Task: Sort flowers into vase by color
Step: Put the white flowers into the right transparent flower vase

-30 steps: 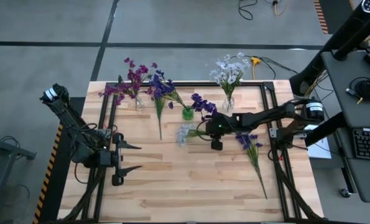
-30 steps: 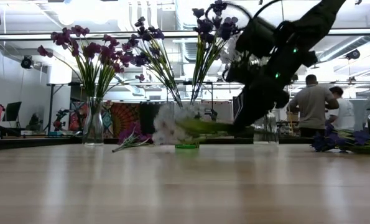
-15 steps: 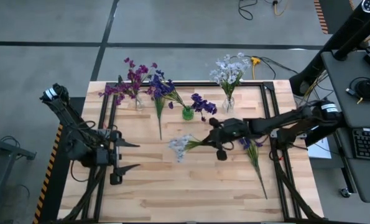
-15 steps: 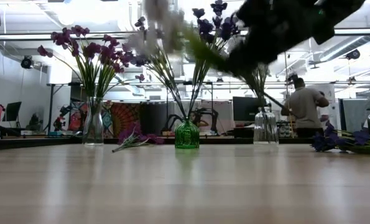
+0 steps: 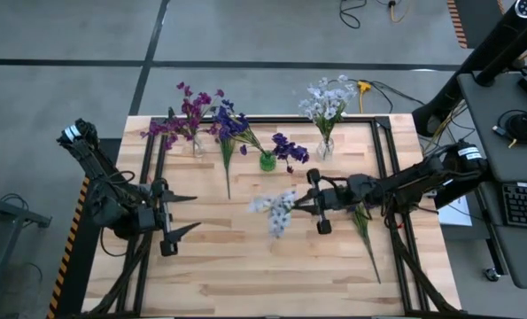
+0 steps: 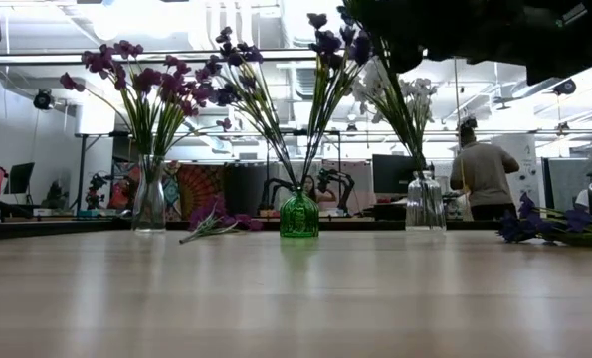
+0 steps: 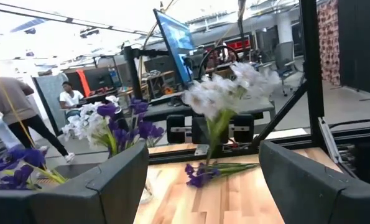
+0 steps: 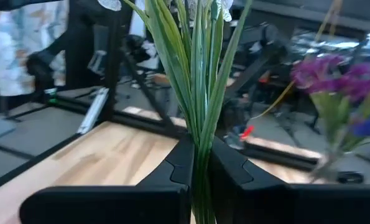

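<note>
Right gripper point(image 5: 309, 206): over mid-table, right of centre; fingers point(image 8: 178, 163) pinching the green stem of the pale white-blue sprig point(image 5: 276, 213).
Sprig position: lifted off the table point(image 5: 245, 275), blossoms pointing toward the left arm, stem running back into the pinch; seen end-on from the left wrist as a pale cluster point(image 7: 225, 93) in mid-air.
Change over the last second: sprig was low on the wood beside the green vase point(image 5: 267, 161); now raised and carried toward the table's near side, away from the vase row. Right arm drawn back with it.
Left gripper point(image 5: 185, 215): waiting at the left side of the table, fingers spread wide, nothing between them.
Vases: 3 in a row along the far edge. Magenta stems in the left clear vase point(image 6: 148, 199), dark violet stems in the green vase, pale stems in the right clear vase point(image 5: 324, 146).
Still loose: 1 dark violet sprig point(image 5: 359, 213) lying flat at the right; 1 more stem point(image 5: 227, 164) flat between the left and middle vases.
Meaning: pickup done; probable next step is swinging the sprig to the right clear vase with the matching pale blooms.
Risk: long stem, may catch on blooms already standing there.
</note>
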You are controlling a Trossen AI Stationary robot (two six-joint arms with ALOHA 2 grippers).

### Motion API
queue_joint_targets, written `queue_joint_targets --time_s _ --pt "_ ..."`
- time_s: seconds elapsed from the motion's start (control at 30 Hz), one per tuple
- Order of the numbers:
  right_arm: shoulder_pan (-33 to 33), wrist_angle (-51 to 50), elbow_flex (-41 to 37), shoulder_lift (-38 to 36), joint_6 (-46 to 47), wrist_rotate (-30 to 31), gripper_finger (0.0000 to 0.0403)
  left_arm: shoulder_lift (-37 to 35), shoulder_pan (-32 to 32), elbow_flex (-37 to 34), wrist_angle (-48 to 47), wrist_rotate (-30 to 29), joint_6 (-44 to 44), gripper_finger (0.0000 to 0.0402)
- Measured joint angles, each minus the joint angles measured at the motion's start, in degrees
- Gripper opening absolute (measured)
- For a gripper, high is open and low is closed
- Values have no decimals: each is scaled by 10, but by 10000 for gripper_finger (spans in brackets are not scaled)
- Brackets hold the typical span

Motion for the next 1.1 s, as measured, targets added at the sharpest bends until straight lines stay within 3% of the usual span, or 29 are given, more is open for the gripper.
queue_joint_targets --time_s 0.23,0.37,0.63,0.77,0.93,1.1 --pt "-2 10 0 -13 -27 43 23 0 0 0 -2 -9 2 286" --pt "-1 9 -1 -51 -47 111 23 0 0 0 -2 -22 2 286" --pt "0 8 -22 -166 -89 119 23 0 2 0 -2 -45 2 286" --pt "0 6 -33 -207 -104 208 23 0 3 0 -3 -47 2 286" --pt "-1 7 -34 -248 -110 363 23 0 4 0 -3 -49 1 286" --pt "-2 14 -34 -277 -115 437 23 -1 8 0 -2 -49 2 286"
